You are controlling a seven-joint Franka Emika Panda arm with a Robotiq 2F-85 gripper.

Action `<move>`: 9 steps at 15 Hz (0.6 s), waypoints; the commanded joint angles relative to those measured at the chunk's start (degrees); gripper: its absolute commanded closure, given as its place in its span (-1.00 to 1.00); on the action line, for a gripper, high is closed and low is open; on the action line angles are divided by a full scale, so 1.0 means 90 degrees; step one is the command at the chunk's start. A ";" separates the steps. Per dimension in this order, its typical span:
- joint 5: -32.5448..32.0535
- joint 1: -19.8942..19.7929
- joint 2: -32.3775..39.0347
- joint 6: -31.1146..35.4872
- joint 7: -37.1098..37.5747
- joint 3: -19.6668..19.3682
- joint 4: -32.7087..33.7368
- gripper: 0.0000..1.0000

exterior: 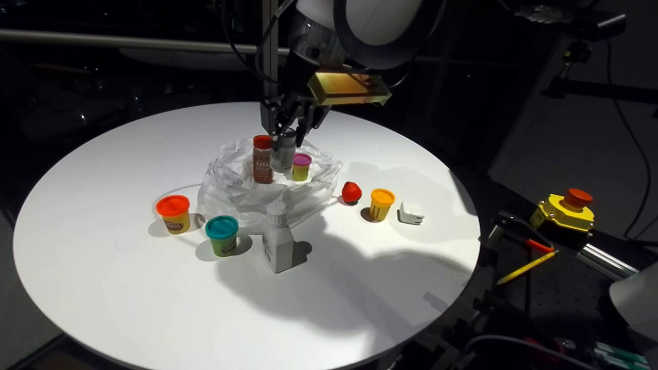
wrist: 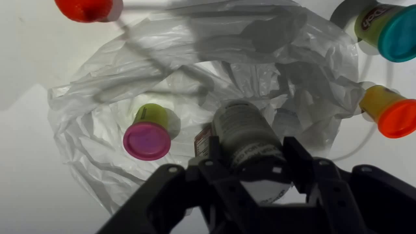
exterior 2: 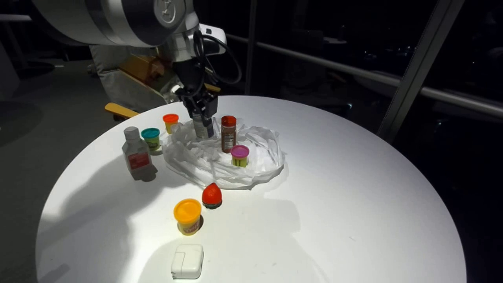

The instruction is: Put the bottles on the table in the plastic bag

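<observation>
My gripper (exterior: 289,137) is shut on a grey-white bottle (exterior: 282,156) with a dark cap, also in the wrist view (wrist: 243,126). It holds the bottle tilted, over the open white plastic bag (exterior: 221,187). A brown spice jar (exterior 2: 228,138) with a red cap stands upright inside the bag; in the wrist view it is mostly hidden behind the held bottle. A small tub with a purple lid (wrist: 148,136) also stands in the bag. A white bottle (exterior 2: 136,155) with a red label stands on the table outside the bag, and is out of the wrist view.
Tubs with a red-orange lid (exterior: 175,216) and a teal lid (exterior: 222,237) stand close beside the bag. A red strawberry-like object (exterior 2: 212,195), a yellow tub (exterior 2: 188,217) and a white power adapter (exterior 2: 188,261) lie on the round white table (exterior 2: 353,220).
</observation>
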 commanded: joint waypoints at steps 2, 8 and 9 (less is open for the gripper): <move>0.0247 -0.0104 0.0404 0.0022 -0.0267 -0.0107 0.0338 0.48; 0.0598 -0.0336 0.0600 -0.0096 -0.0555 -0.0010 0.0301 0.48; 0.0632 -0.0349 0.0605 -0.0111 -0.0589 -0.0009 0.0291 0.48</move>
